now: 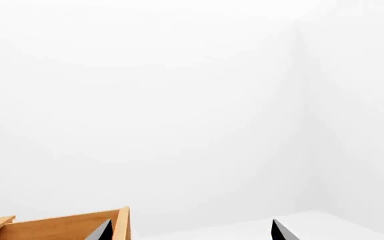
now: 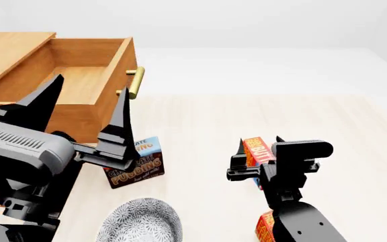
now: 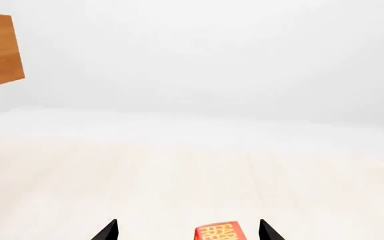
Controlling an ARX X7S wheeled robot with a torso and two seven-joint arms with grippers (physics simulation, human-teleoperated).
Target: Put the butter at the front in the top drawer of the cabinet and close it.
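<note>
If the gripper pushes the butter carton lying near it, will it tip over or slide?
The butter lies flat on its broad side, so a high push would probably not tip it. A low push might slide it on the smooth floor. Its flat card faces likely grip well.

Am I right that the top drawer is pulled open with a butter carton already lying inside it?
Not quite. The top drawer is pulled open, but the head view shows it holding nothing. One butter carton sits on the floor at the right gripper, whose jaws are spread either side of it.

Grey ribbed arm, black hands – pointed fingers
</note>
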